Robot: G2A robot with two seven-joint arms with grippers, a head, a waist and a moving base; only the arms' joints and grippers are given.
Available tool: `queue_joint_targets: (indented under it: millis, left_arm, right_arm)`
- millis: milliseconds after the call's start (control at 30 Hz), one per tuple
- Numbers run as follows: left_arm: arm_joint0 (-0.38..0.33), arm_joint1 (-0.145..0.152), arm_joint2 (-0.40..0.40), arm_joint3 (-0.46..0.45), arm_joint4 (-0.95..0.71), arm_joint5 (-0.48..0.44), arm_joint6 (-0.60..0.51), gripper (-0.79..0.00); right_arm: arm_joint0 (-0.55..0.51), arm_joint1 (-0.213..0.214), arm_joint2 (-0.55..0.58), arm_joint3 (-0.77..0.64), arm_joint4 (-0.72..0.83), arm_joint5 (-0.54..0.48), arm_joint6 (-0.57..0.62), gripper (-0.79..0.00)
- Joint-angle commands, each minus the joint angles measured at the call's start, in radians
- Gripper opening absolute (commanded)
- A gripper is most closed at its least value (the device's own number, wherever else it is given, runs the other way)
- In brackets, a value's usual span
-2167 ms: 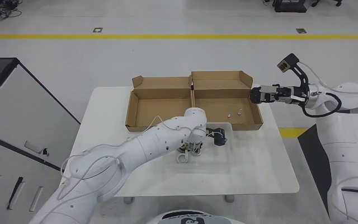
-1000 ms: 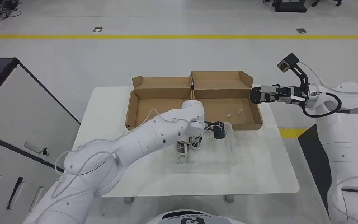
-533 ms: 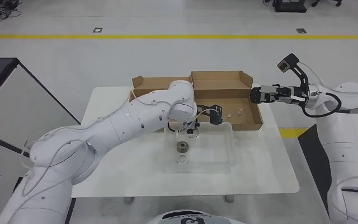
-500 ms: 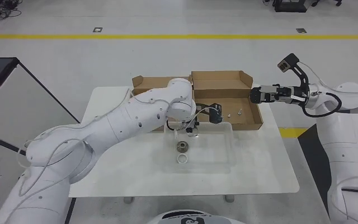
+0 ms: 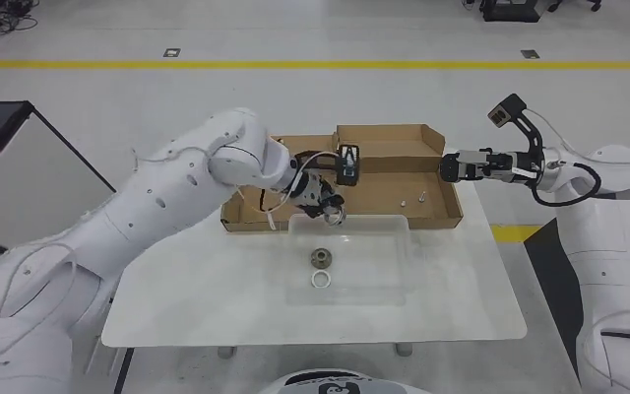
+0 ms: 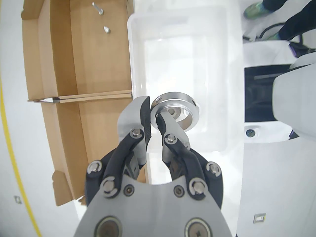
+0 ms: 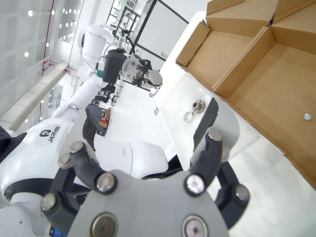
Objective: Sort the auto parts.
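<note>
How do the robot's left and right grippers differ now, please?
The left gripper is shut on a silver metal ring; the right gripper is open, holding nothing. The left hangs by the clear plastic tray's far rim; the right by the brown cardboard box's end. Both have black ribbed pads.

Top view: high overhead, looking down on the white table (image 5: 463,286). Wrist views: close, oblique. Shared by all three: clear plastic tray (image 5: 374,266), brown cardboard boxes (image 5: 394,187).

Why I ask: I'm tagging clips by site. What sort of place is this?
Likely a robotics lab or factory hall: a yellow floor line, a white work table with cardboard boxes, and high ceiling lights.
</note>
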Motion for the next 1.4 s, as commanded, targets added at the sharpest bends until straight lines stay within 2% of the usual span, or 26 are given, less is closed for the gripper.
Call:
queue_joint_targets:
  millis: [0, 167, 300, 667, 767, 1067, 1200, 1367]
  left_arm:
    - [0.059, 0.039, -0.071, -0.015, -0.04, -0.055, 0.066, -0.785]
    - [0.199, 0.111, -0.219, -0.042, -0.097, -0.156, 0.195, -0.785]
    - [0.299, 0.153, -0.317, -0.092, -0.122, -0.196, 0.275, -0.785]
    - [0.307, 0.153, -0.319, -0.095, -0.125, -0.19, 0.289, -0.785]
    - [0.352, 0.158, -0.344, -0.101, -0.191, -0.196, 0.37, -0.785]
    - [0.505, 0.19, -0.447, -0.192, -0.386, -0.196, 0.505, -0.785]
    - [0.582, 0.196, -0.513, -0.232, -0.479, -0.196, 0.562, -0.785]
    - [0.681, 0.19, -0.625, -0.288, -0.574, -0.196, 0.617, -0.785]
  right_arm:
    - [0.0, 0.0, 0.0, 0.0, 0.0, 0.0, 0.0, 0.0]
    - [0.0, 0.0, 0.0, 0.0, 0.0, 0.0, 0.0, 0.0]
    - [0.0, 0.0, 0.0, 0.0, 0.0, 0.0, 0.0, 0.0]
    - [0.0, 0.0, 0.0, 0.0, 0.0, 0.0, 0.0, 0.0]
    - [0.0, 0.0, 0.0, 0.0, 0.0, 0.0, 0.0, 0.0]
    - [0.0, 0.0, 0.0, 0.0, 0.0, 0.0, 0.0, 0.0]
    - [0.0, 0.0, 0.0, 0.0, 0.0, 0.0, 0.0, 0.0]
    - [0.0, 0.0, 0.0, 0.0, 0.0, 0.0, 0.0, 0.0]
